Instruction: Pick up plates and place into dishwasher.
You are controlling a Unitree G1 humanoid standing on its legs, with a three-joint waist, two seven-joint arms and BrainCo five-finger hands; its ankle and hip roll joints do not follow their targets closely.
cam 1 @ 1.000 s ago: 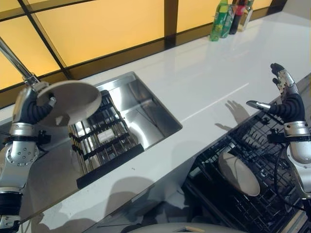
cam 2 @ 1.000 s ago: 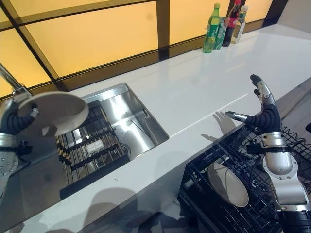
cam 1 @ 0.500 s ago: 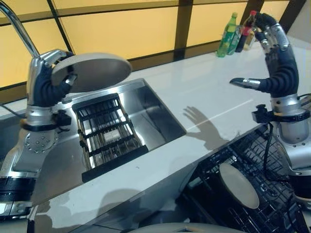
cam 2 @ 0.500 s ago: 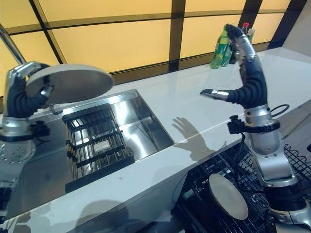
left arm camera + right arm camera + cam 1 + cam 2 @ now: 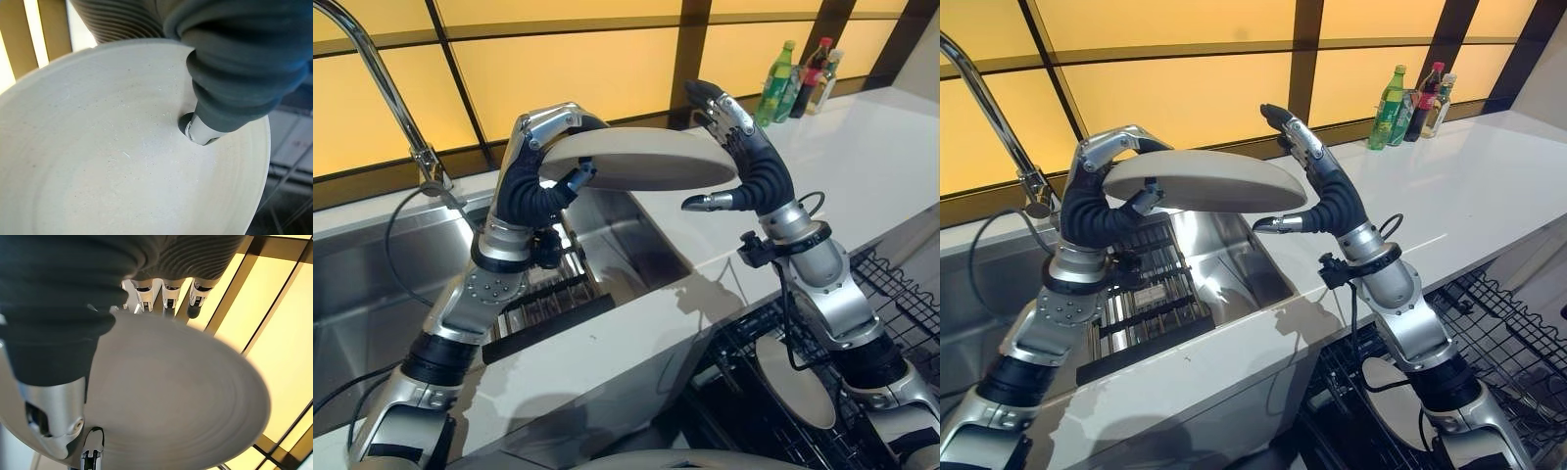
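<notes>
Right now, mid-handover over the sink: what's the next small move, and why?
Probably close the right hand on the plate before the left hand lets go. The left hand is curled round the plate's near rim; the right hand's fingers are straight at its far edge, thumb below. The dishwasher rack lies on the right.

Plate (image 5: 641,159) held level in left hand (image 5: 533,186), right hand (image 5: 749,176) open at its far edge, rim pinched under left thumb (image 5: 198,131); sink (image 5: 636,250) with rack (image 5: 543,304) below the fingers; second plate (image 5: 793,382) in dishwasher rack (image 5: 891,313) beneath right wrist; bottles (image 5: 803,78) far behind right fingertips.
</notes>
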